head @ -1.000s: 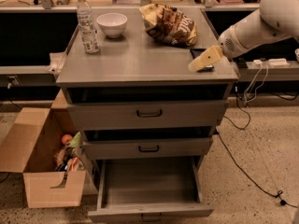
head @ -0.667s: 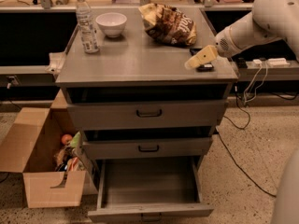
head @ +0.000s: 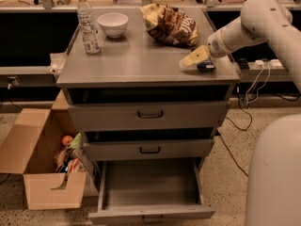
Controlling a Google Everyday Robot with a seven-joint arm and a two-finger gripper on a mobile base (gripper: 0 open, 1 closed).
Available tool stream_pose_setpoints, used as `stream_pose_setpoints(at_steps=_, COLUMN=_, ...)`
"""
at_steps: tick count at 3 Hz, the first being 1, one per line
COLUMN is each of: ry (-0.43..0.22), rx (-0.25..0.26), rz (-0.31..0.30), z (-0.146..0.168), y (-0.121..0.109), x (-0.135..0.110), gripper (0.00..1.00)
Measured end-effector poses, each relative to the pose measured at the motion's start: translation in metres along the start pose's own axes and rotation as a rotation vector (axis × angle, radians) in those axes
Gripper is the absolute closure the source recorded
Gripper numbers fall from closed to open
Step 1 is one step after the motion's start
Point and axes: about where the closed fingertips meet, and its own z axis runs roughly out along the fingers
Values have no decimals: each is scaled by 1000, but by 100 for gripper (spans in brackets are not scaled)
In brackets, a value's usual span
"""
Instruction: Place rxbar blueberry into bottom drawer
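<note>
The claw (head: 192, 60), apart or together I cannot tell, hangs beside the rxbar blueberry (head: 206, 66) on the tabletop (head: 131, 60); a firm clamp seems next.

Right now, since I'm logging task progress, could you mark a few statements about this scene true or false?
1. The deep grey bottom drawer stands open. True.
2. The dark navy snack bar lies inside that drawer. False: it is up at the right edge of the grey cabinet top, beside the gripper.
3. The white bowl stands next to the clear plastic water bottle. True.
4. The brown-and-cream chip bag lies on the floor. False: it is on the cabinet top.
</note>
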Motion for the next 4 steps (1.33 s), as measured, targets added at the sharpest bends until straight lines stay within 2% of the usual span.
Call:
stream_pose_setpoints(at_steps=1, ry=10, rx=-9, rz=7, z=13, y=-2, x=-2, gripper=18)
stream_pose_setpoints(at_steps=4, ry=6, rx=-10, rz=7, z=4, y=-1, x=-8, gripper=88)
